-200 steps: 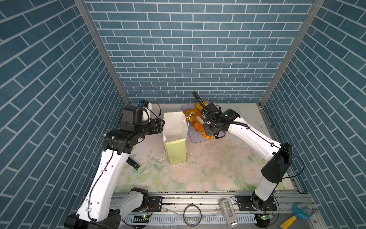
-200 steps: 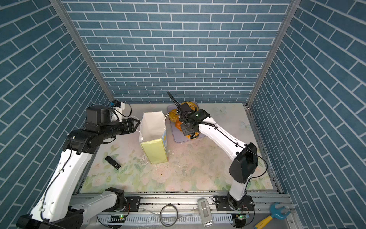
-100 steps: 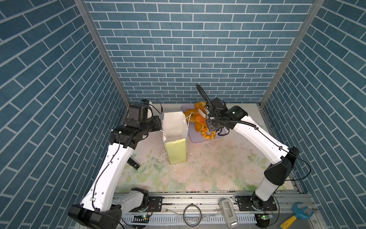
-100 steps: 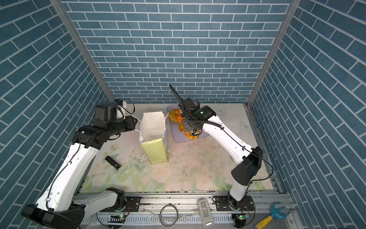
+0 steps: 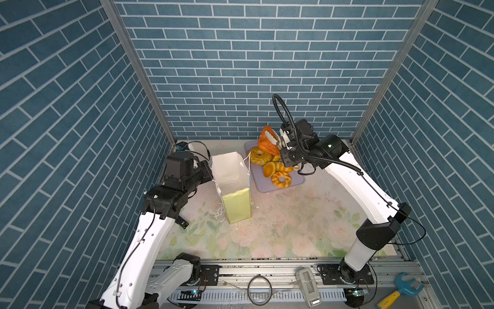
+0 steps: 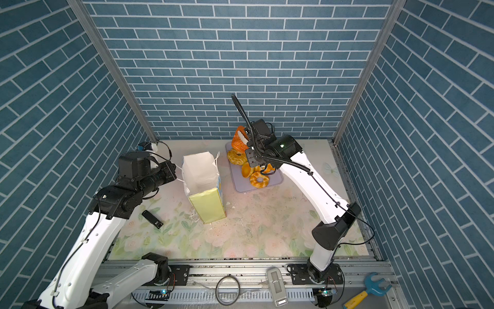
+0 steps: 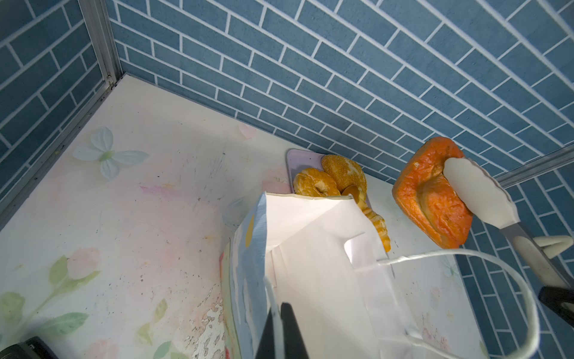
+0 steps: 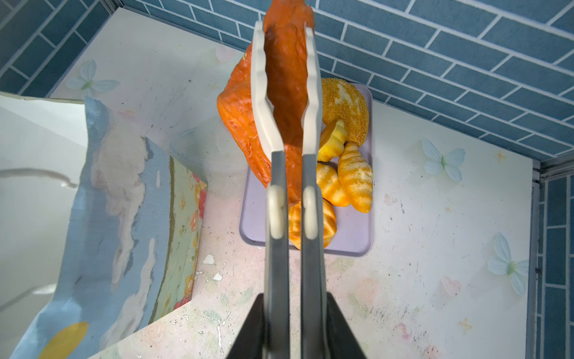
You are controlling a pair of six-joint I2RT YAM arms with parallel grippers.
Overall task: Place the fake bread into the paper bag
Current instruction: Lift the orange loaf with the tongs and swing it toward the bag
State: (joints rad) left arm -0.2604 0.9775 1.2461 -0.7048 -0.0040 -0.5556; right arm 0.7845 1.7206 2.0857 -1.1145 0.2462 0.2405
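The paper bag (image 5: 231, 174) (image 6: 200, 171) stands upright and open, left of the lavender tray (image 5: 294, 184). My left gripper (image 7: 281, 306) (image 5: 209, 171) is shut on the bag's white cord handle (image 7: 270, 292) at its left rim. My right gripper (image 8: 293, 300) (image 5: 286, 151) is shut on a pair of white-tipped tongs (image 8: 259, 93). The tongs clamp a large orange piece of fake bread (image 8: 285, 62) (image 5: 267, 141) (image 7: 431, 199) in the air above the tray's far end. Several golden rings and croissants (image 5: 280, 179) (image 8: 354, 174) lie on the tray.
Brick-patterned walls close in on three sides. A small black part (image 6: 152, 219) lies on the floral mat left of the bag. White flakes (image 8: 211, 259) are scattered beside the bag. A blue and yellow toy wrench (image 5: 398, 289) rests past the front rail.
My left gripper has closed on the bag's cord handle. My right arm has risen, lifting the orange bread in the tongs up off the tray.
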